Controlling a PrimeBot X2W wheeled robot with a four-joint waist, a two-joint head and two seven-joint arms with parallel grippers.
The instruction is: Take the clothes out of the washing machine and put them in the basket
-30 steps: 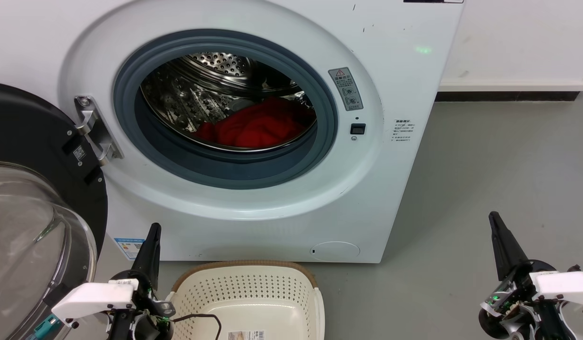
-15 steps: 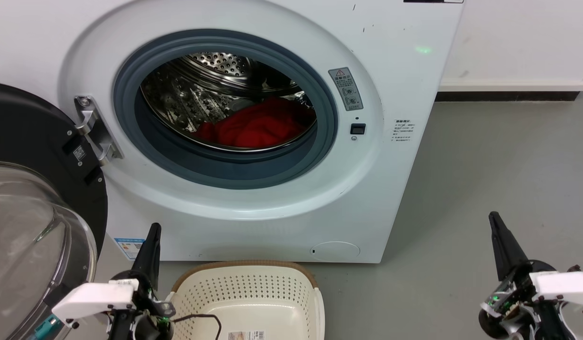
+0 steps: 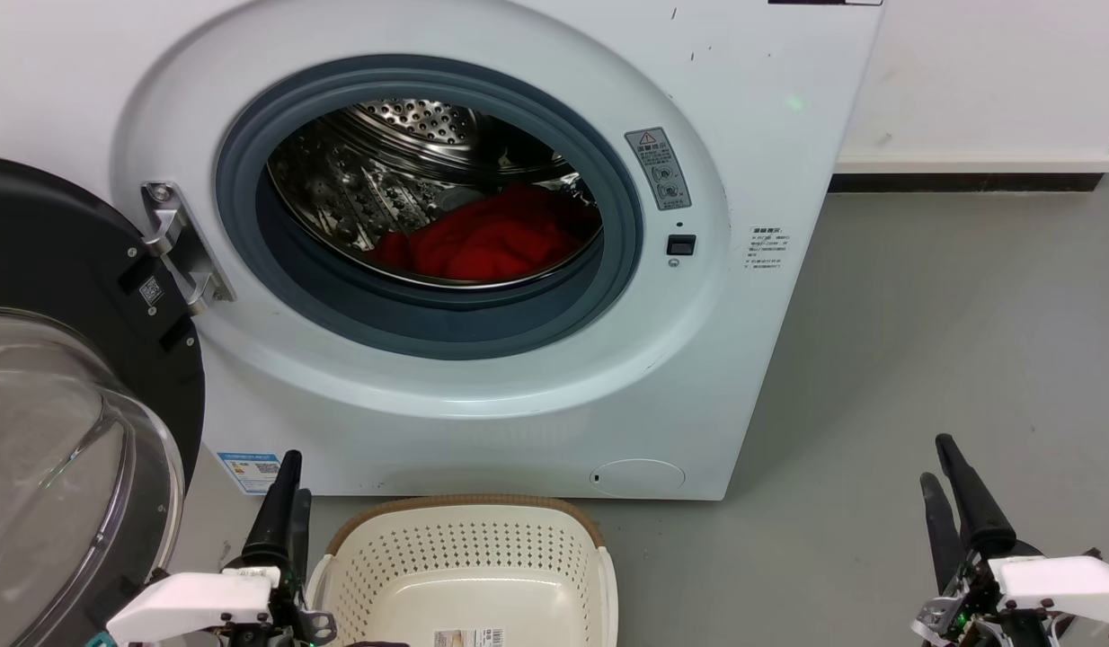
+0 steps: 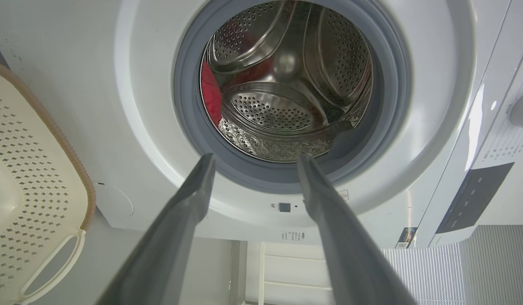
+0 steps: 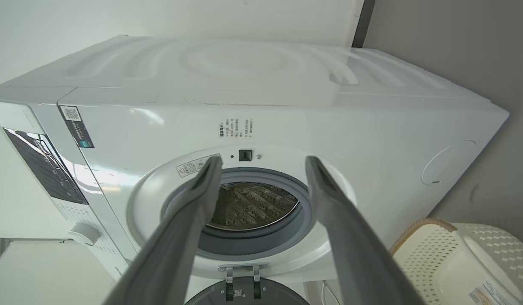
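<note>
Red clothes (image 3: 487, 243) lay in the drum (image 3: 375, 180), partly hidden by the gasket (image 3: 429, 328). The basket (image 3: 465, 504) was cut off nearside. Left gripper (image 4: 255, 156) and right gripper (image 5: 263, 159) stood spread, empty.

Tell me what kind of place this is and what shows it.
Likely a laundry area, perhaps a test room: a white front-loading washing machine with red clothes in its drum, and a cream perforated laundry basket on the bare grey floor before it.

The smooth grey floor (image 3: 923, 314) carries the white front-loading washing machine (image 3: 483, 440). A cream perforated basket (image 3: 465, 548) stands on it just before the machine's base.
</note>
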